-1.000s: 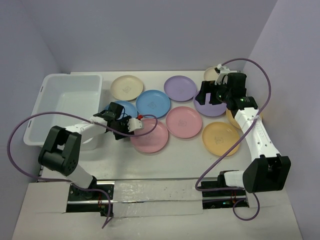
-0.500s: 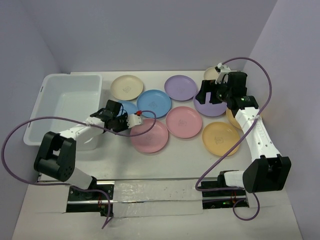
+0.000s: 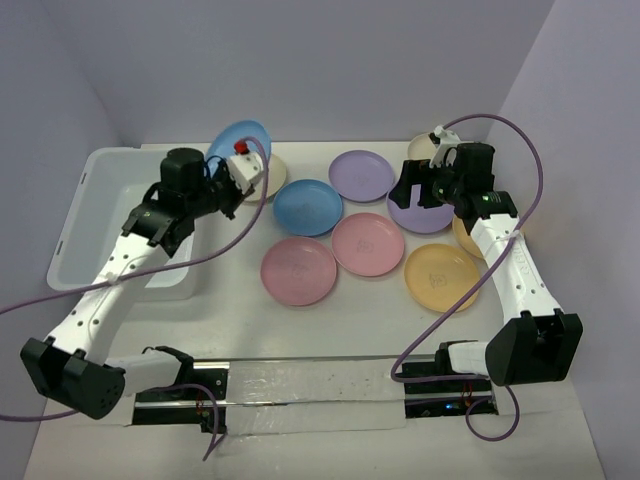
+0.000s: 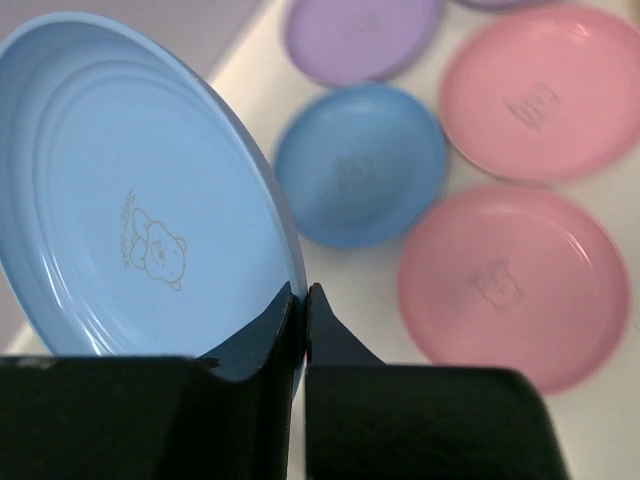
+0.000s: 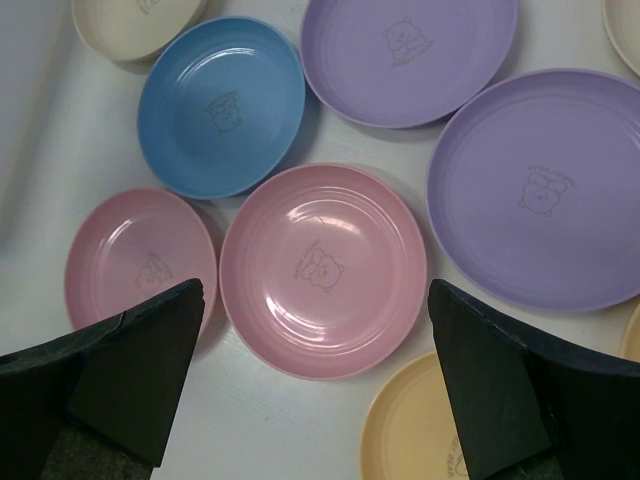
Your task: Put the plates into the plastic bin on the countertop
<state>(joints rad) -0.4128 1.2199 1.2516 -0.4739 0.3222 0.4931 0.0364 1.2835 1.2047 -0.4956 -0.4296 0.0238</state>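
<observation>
My left gripper (image 3: 228, 170) is shut on the rim of a light blue plate (image 3: 238, 143) and holds it tilted on edge in the air, just past the far right corner of the plastic bin (image 3: 140, 152). In the left wrist view the fingers (image 4: 300, 292) pinch the plate's (image 4: 130, 200) rim. The bin looks empty. My right gripper (image 3: 418, 190) is open and empty over a purple plate (image 3: 425, 214); in its wrist view the gripper (image 5: 315, 290) frames a pink plate (image 5: 322, 268). Several more plates lie on the countertop (image 3: 350, 320).
On the counter lie a blue plate (image 3: 307, 207), two purple plates (image 3: 361, 176), two pink plates (image 3: 298, 271) (image 3: 367, 244), an orange-yellow plate (image 3: 441, 277) and cream plates (image 3: 268, 178) (image 3: 420, 147). Walls enclose the back and sides.
My left arm has lifted the light blue plate off the counter and carried it up and back toward the bin's far right corner. The right arm has not moved.
</observation>
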